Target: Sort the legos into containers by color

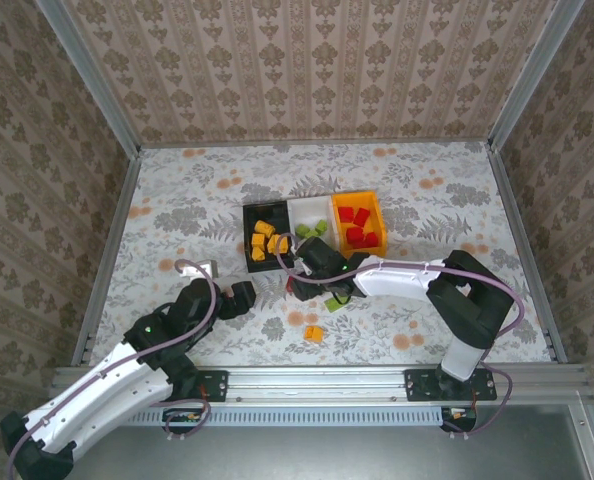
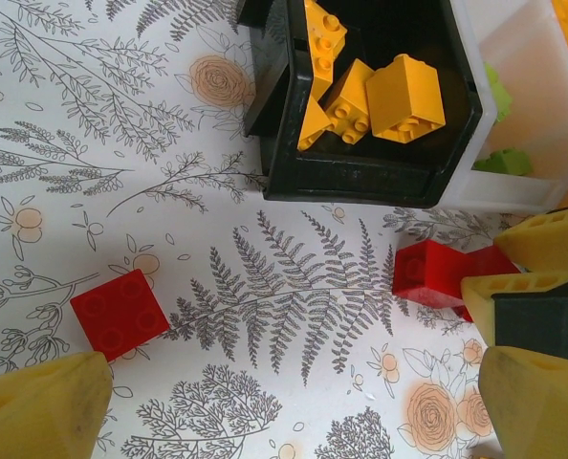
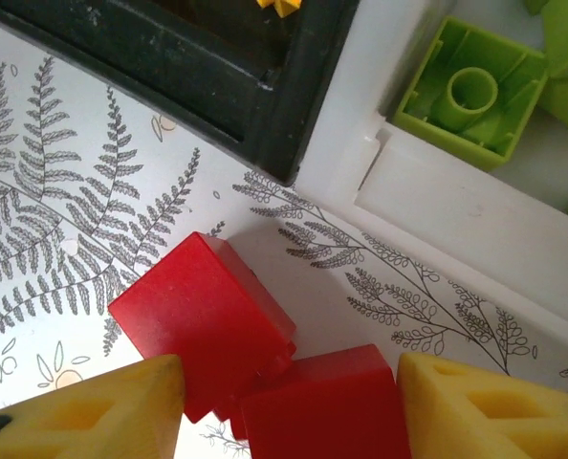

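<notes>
My left hand [image 1: 239,298] hangs wide open and empty, well above the worktop [image 1: 177,200]. A lone red brick [image 2: 120,313] lies just beside its left finger. Beyond it the black bin [image 2: 360,182] holds orange-yellow bricks [image 2: 404,96] and touches the white bin [image 3: 456,206], which holds light green bricks [image 3: 470,91].

My right hand [image 3: 289,411] stands at a middling width astride two touching red bricks, the upper red brick [image 3: 203,320] and the lower red brick [image 3: 327,406], just in front of where those bins meet. It is not pinching yet. My worry is that a squeeze catches both, or nips one by a corner and flicks it away. The bin walls crowd the spot, and my left hand is near enough to be clipped.

The orange bin [image 1: 381,222], with red bricks [image 1: 357,225] inside, stands furthest right, so the carry must cross the white bin. A loose green brick [image 1: 334,303] and a loose orange brick [image 1: 313,333] lie nearer the arm bases.
</notes>
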